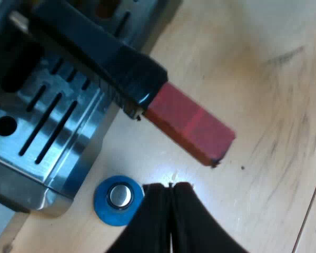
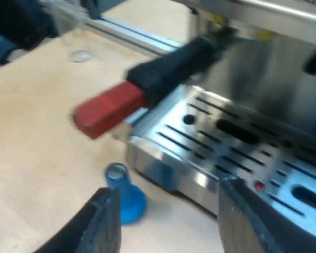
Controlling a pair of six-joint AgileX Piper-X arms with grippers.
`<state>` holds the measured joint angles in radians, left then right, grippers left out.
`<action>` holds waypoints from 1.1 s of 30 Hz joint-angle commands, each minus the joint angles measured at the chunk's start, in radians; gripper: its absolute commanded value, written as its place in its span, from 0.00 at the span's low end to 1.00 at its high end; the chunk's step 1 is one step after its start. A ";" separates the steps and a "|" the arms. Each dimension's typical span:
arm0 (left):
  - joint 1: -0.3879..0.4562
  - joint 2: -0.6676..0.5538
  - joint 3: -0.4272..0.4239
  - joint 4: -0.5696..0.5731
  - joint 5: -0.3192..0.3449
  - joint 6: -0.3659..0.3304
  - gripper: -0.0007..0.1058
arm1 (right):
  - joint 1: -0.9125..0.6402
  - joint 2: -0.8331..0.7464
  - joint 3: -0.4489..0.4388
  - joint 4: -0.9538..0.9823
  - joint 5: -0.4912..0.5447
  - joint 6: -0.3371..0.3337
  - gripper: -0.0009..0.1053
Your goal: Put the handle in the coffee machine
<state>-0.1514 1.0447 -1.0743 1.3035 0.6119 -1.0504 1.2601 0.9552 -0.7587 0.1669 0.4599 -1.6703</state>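
Note:
The holder's dark handle [image 1: 102,58] runs out from the espresso machine over the slotted drip tray [image 1: 47,121] and ends in a red tip [image 1: 192,125] above the wooden table. My left gripper [image 1: 171,185] is shut with nothing in it, just below the red tip and beside the blue tamper [image 1: 118,199]. Seen from the right wrist, the handle [image 2: 174,66] sticks out of the machine's front [image 2: 263,79] with its red end [image 2: 109,110] free. My right gripper [image 2: 166,203] is open, near the blue tamper [image 2: 124,195] and the drip tray [image 2: 221,142].
The blue tamper stands upright on the wooden table [image 1: 263,79] close to the corner of the drip tray. A clear measuring glass [image 2: 68,21] stands farther back on the table.

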 commanded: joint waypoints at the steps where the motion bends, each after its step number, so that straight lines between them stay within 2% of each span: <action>1: -0.001 -0.059 -0.009 -0.032 -0.041 -0.116 0.01 | 0.003 -0.015 -0.032 -0.006 -0.054 -0.048 0.44; 5: -0.003 -0.093 -0.009 -0.081 -0.170 -0.235 0.01 | 0.003 -0.017 -0.045 -0.006 -0.110 -0.062 0.46; 6: -0.003 -0.094 -0.009 -0.081 -0.179 -0.254 0.01 | 0.003 -0.019 -0.045 -0.006 -0.117 -0.062 0.48; 7: -0.006 -0.094 -0.009 -0.080 -0.198 -0.282 0.01 | 0.003 -0.020 -0.048 -0.006 -0.137 -0.062 0.55; 10: -0.037 -0.094 -0.006 -0.067 -0.227 -0.323 0.01 | 0.003 -0.020 -0.065 -0.004 -0.152 -0.062 0.66; 12: -0.070 -0.094 -0.006 -0.059 -0.241 -0.329 0.01 | 0.003 -0.020 -0.080 -0.005 -0.151 -0.062 0.65; 14: -0.134 -0.094 -0.003 -0.053 -0.303 -0.340 0.01 | 0.003 -0.020 -0.091 -0.005 -0.151 -0.062 0.65; 17: -0.170 -0.094 0.005 -0.072 -0.368 -0.340 0.01 | 0.003 -0.020 -0.093 0.004 -0.151 -0.062 0.65; 18: -0.178 -0.091 0.012 -0.094 -0.411 -0.339 0.01 | 0.003 -0.020 -0.093 0.020 -0.151 -0.062 0.65; 22: -0.179 -0.086 0.040 -0.133 -0.420 -0.364 0.01 | 0.003 -0.020 -0.093 0.087 -0.151 -0.057 0.65; 33: -0.198 0.012 0.042 -0.113 -0.394 -0.357 0.01 | 0.003 -0.020 -0.093 0.104 -0.151 -0.055 0.65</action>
<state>-0.3424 1.0576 -1.0315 1.1846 0.2170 -1.3990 1.2601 0.9457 -0.8430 0.2719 0.3111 -1.7134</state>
